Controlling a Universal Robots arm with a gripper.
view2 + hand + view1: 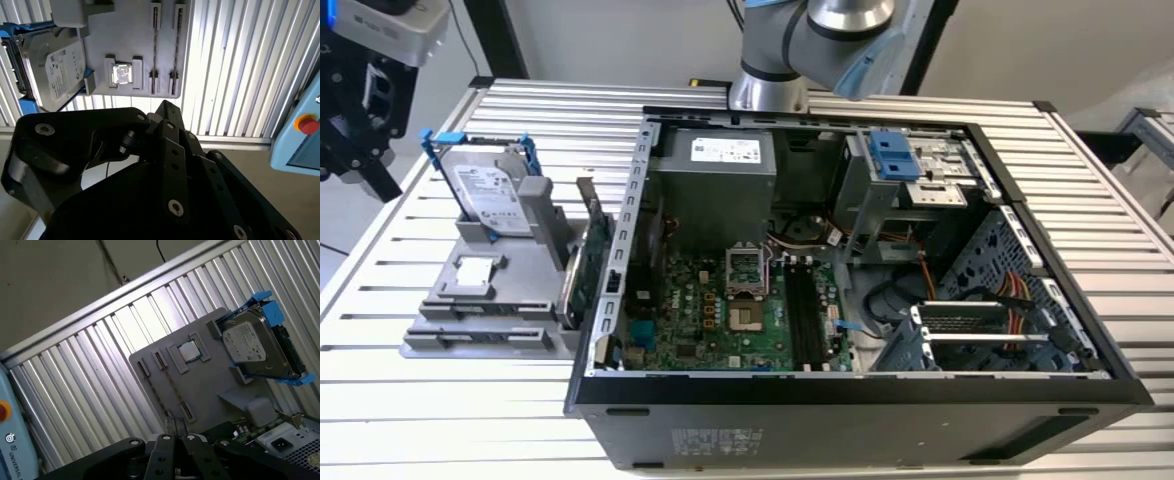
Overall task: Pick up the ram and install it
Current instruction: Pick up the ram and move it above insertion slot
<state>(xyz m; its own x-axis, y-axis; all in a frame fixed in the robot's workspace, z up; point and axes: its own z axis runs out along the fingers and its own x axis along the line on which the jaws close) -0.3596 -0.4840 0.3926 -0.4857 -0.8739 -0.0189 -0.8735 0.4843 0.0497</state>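
End effector: I read my end effector [175,426] as closed, fingertips drawn together with nothing between them; in the exterior view it hangs near the tabletop's edge, at about 10 o'clock from the case
Ram: the ram [155,50] [173,386] is a thin dark strip seated on edge in a long slot of the grey holder, in the slot nearer the chip; a similar strip shows in the slot beside it, and I cannot tell the two apart
Holder: the grey holder [440,345] lies on the tabletop [854,100] at 9 o'clock of the case, clear of my end effector
Hard drive: the hard drive [491,195], silver in a blue frame, stands tilted at the holder's 12 o'clock end
Chip: the chip [476,268] lies flat between the drive and the long slots
Expansion card: the expansion card [591,270], green, stands on edge between holder and case
Case: the case [854,420] lies open, with black memory slots [801,315] at 4 o'clock of the socket [744,268]
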